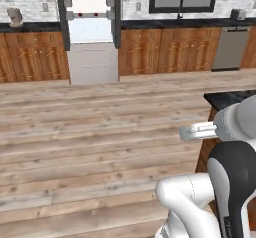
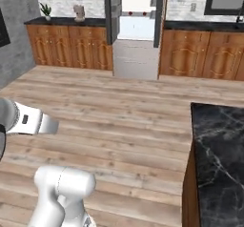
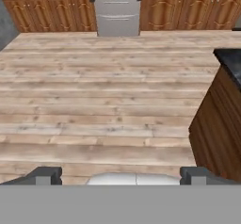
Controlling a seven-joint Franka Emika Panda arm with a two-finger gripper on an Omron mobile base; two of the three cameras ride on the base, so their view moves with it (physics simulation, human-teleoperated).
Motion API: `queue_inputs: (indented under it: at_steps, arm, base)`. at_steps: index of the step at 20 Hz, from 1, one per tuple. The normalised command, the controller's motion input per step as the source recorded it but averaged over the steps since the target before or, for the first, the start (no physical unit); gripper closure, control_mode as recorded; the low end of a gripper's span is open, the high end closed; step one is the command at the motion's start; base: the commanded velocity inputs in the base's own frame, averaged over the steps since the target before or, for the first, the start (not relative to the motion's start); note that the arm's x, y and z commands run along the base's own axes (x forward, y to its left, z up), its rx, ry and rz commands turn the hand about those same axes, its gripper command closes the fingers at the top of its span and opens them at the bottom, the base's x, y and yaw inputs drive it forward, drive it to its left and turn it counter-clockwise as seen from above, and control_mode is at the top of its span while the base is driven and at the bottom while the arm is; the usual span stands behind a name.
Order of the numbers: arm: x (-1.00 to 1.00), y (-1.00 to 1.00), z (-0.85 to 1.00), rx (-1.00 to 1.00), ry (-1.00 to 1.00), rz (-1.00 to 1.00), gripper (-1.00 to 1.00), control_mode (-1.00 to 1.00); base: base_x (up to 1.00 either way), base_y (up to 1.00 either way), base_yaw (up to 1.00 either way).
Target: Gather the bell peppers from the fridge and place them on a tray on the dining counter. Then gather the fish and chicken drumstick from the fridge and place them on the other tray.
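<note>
I see the tall white open-doored fridge (image 1: 90,37) across the wood plank floor (image 1: 100,132), set among brown cabinets. Two small red items, perhaps peppers, sit on its shelf. My gripper (image 3: 120,173) has its fingers spread wide, holding nothing. The black marble dining counter (image 2: 219,140) is well apart from the fridge.

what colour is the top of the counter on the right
Black with thin white marble veining; the counter top shows best in the right base view.
</note>
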Motion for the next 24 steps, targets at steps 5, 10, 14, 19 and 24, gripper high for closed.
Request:
queue_inputs:
  at_steps: [5, 10, 14, 19, 24]
  arm:
    - [0.0, 0.0, 0.0, 0.0, 0.0, 0.0, -1.0, 1.0]
    - [0.0, 0.0, 0.0, 0.0, 0.0, 0.0, -1.0, 1.0]
    - [0.0, 0.0, 0.0, 0.0, 0.0, 0.0, -1.0, 1.0]
    - [0.0, 0.0, 0.0, 0.0, 0.0, 0.0, -1.0, 1.0]
    - [0.0, 0.0, 0.0, 0.0, 0.0, 0.0, -1.0, 1.0]
  base:
    - [1.0, 0.61, 0.0]
    - [1.0, 0.62, 0.0]
    - [1.0, 0.13, 0.0]
    - [1.0, 0.0, 0.01]
    - [1.0, 0.0, 0.01]
